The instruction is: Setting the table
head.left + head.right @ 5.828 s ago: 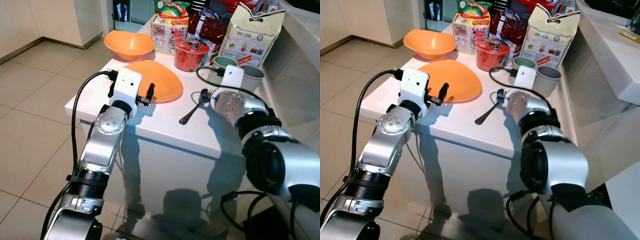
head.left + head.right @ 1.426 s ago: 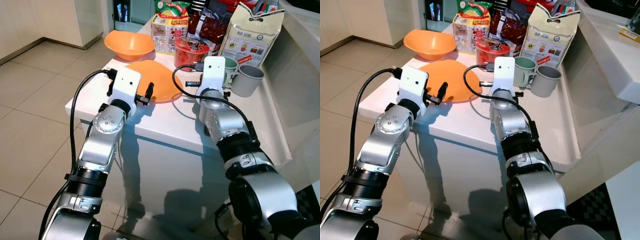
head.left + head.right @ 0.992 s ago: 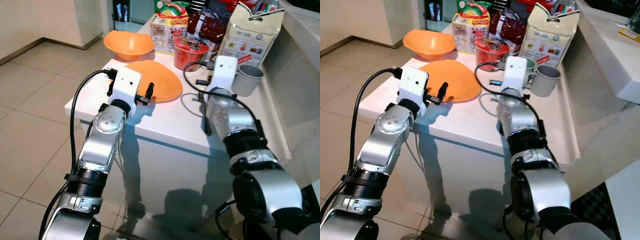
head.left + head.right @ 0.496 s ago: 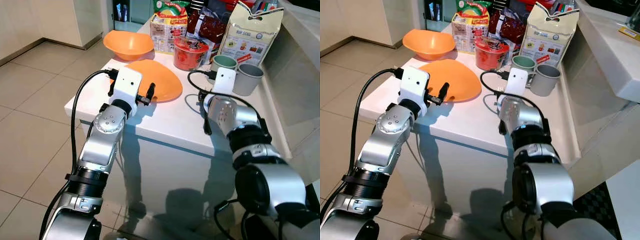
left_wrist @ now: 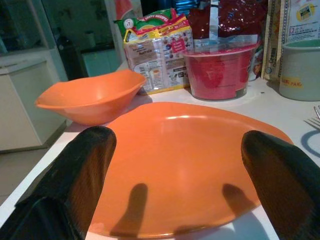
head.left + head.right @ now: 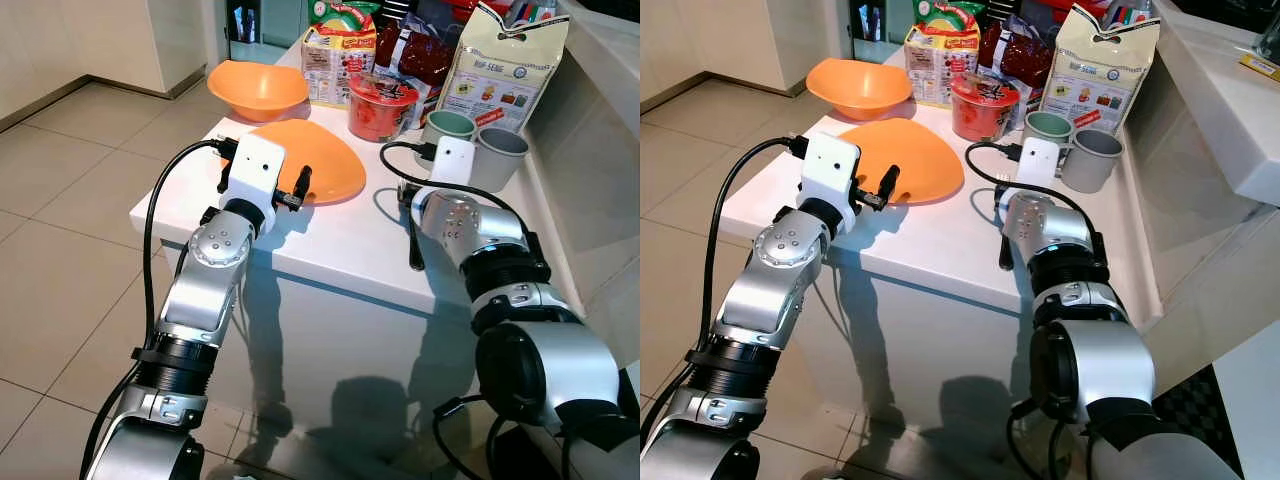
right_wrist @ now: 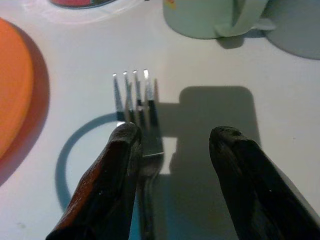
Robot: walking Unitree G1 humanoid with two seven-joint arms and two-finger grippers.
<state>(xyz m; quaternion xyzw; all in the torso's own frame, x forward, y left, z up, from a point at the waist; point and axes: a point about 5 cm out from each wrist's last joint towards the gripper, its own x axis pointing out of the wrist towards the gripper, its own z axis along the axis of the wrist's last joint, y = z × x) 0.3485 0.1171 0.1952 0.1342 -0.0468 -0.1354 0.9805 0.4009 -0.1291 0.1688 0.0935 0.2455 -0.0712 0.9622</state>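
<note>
Right pincer spread wide; fork flat between fingers, beside orange plate.

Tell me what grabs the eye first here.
The orange plate on the white table, framed by the open left claw at its near edge. Beside the plate, a fork lies flat between the open right claw's fingers; two mugs stand behind.

One orange plate, one orange bowl, one fork, two mugs, one red noodle cup.
</note>
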